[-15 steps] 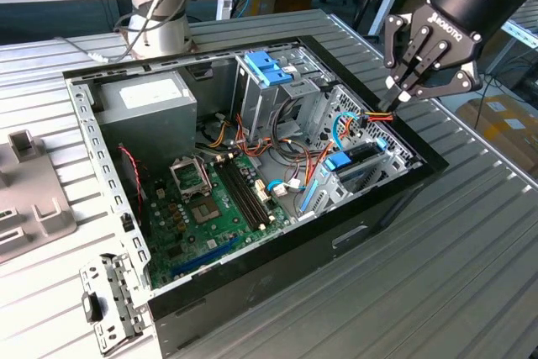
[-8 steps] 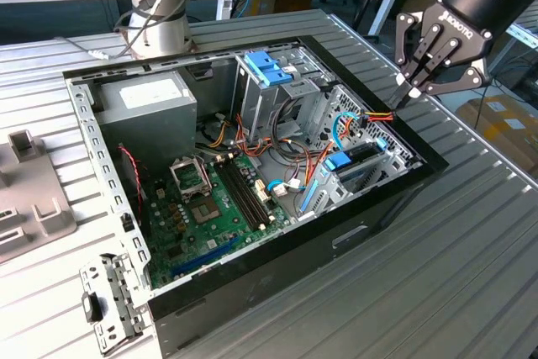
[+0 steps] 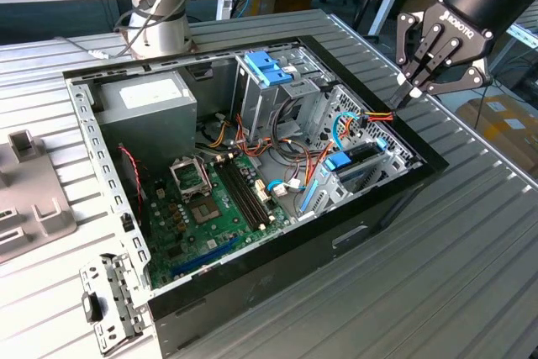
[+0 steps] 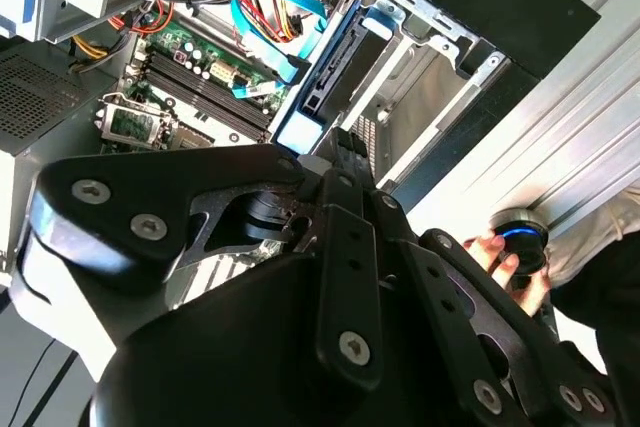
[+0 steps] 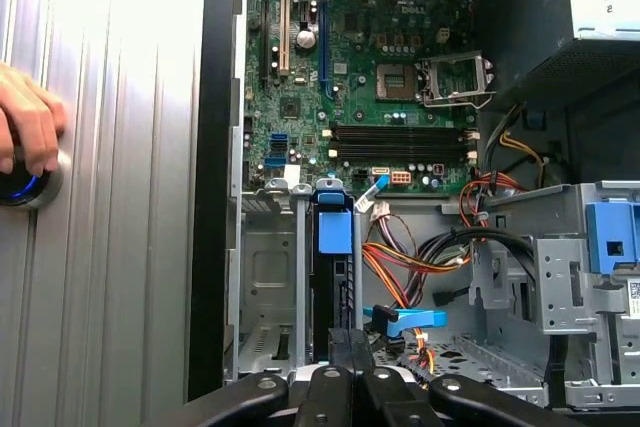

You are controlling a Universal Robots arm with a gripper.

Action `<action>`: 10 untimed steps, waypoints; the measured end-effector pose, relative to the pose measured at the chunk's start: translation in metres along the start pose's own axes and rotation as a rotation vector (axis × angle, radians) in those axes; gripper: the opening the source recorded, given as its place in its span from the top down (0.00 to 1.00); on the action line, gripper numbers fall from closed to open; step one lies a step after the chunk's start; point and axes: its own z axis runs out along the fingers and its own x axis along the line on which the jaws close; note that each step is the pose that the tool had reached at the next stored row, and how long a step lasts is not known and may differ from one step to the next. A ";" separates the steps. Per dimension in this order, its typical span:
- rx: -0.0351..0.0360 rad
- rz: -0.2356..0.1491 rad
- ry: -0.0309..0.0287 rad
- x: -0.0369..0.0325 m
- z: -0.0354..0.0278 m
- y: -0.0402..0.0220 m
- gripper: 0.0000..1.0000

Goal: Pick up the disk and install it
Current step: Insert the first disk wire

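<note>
Disk in drive bay, fingers seemingly together, well above

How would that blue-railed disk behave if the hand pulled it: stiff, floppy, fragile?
Probably stiff: the disk looks like a flat, hard slab. It likely resists at first, sitting on edge inside its metal bay.

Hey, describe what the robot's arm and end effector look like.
The arm is silver-grey and rounded, with black cables looped around it. The end effector is matte black, built of flat jointed links pinned with silver screws, and carries white lettering on its body.
</note>
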 end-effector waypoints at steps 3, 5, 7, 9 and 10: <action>0.0000 0.000 -0.0001 0.0000 0.0000 0.0000 0.89; 0.0030 0.000 -0.0001 0.0000 0.0000 -0.0001 0.89; 0.0437 -0.002 -0.0005 0.0000 0.0003 -0.0001 0.89; 0.0850 -0.005 -0.0009 0.0000 0.0004 -0.0001 0.89; 0.0959 -0.005 -0.0010 0.0000 0.0005 -0.0001 0.89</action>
